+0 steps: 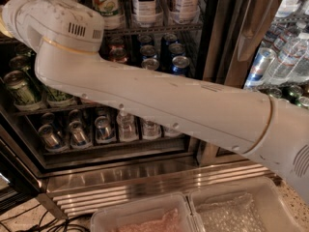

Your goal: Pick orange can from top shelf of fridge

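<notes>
Likely a shop or canteen drinks corner: a stainless-steel commercial fridge (pixel 145 182) with glass doors, wire racks crowded with cans (pixel 104 128) and bottles (pixel 145 1), beside a second cooler of water bottles (pixel 292 57); the pincer is out of view beyond the top-left edge

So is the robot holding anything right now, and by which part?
Cannot be told. The gripper is out of view: the arm crosses the fridge and bends away at the top left.
</notes>
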`<action>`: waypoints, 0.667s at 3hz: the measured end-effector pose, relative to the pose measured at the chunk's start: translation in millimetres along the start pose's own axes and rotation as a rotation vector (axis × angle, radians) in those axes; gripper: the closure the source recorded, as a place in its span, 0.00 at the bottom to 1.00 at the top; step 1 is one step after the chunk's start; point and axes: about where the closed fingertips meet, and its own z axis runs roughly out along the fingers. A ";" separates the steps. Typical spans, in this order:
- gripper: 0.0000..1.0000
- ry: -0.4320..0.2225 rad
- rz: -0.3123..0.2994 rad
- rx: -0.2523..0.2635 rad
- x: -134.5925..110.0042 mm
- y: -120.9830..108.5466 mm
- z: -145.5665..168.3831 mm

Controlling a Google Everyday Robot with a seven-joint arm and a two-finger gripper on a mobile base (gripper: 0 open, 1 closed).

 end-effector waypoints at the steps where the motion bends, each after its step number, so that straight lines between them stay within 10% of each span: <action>1: 0.20 0.023 0.000 0.036 -7.9 -7.8 3.3; 2: 0.20 0.040 -0.005 0.065 -10.0 -21.4 9.1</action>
